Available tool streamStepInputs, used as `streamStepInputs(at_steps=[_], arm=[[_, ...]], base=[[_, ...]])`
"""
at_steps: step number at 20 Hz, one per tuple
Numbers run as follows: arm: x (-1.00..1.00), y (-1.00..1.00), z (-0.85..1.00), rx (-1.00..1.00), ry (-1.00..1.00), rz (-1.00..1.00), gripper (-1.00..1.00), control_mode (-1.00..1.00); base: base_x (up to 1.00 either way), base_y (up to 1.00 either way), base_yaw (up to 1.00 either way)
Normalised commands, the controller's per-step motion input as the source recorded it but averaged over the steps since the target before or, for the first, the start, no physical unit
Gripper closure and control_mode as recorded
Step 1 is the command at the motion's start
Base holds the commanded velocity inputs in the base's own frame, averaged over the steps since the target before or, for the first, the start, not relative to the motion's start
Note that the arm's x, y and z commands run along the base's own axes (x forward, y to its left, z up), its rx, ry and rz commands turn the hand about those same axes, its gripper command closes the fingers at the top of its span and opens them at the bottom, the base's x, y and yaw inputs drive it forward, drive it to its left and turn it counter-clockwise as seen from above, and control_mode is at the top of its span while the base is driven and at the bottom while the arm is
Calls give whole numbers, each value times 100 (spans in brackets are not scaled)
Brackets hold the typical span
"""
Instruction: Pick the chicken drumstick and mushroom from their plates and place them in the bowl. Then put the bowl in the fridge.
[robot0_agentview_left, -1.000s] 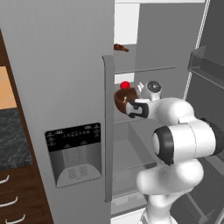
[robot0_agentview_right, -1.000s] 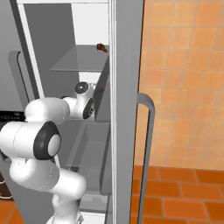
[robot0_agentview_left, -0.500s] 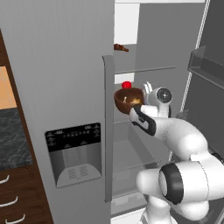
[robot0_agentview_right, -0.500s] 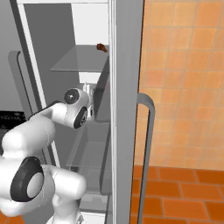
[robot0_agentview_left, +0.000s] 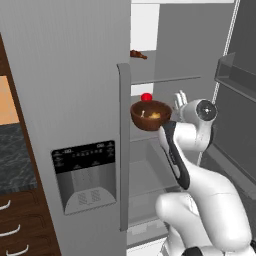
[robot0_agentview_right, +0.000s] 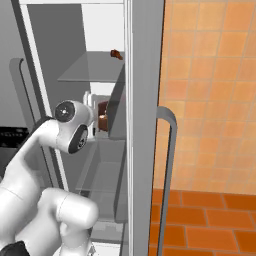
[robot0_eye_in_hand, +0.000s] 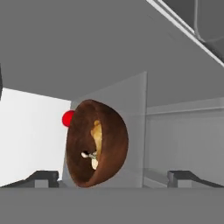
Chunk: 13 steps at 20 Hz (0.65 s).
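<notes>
The bowl (robot0_agentview_left: 150, 115) stands inside the open fridge (robot0_agentview_left: 65, 75), on a middle shelf near its front edge, upright in the left base view. The hand view looks into it from the side: a golden-tan lump, taken to be the chicken drumstick (robot0_eye_in_hand: 97, 136), lies against the inner wall, and a small pale piece with a thin stem, taken to be the mushroom (robot0_eye_in_hand: 90, 156), lies below it. A small red item (robot0_agentview_left: 146, 97) sits just behind the bowl, and a small brown item (robot0_agentview_left: 138, 54) rests on the shelf above.

The gripper (robot0_eye_in_hand: 113, 178) is spread wide, its two fingertips (robot0_eye_in_hand: 41, 177) standing well to either side of the bowl and apart from it; nothing is grasped.

Assessment: the placing step appears complete, with both foods in the bowl and the bowl set down and released. The next move calls for a straight withdrawal of the hand clear of the shelf and door frame without nudging the bowl. The door is open.
</notes>
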Motion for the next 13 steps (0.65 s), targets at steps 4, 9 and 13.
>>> streamStepInputs(at_steps=[4,9,13], arm=[[-92,0,55,0,1,0,-100,-100],[-96,0,51,0,8,0,-100,-100],[-68,10,60,1,12,0,-100,-100]], base=[[0,0,0],[0,0,0],[0,0,0]])
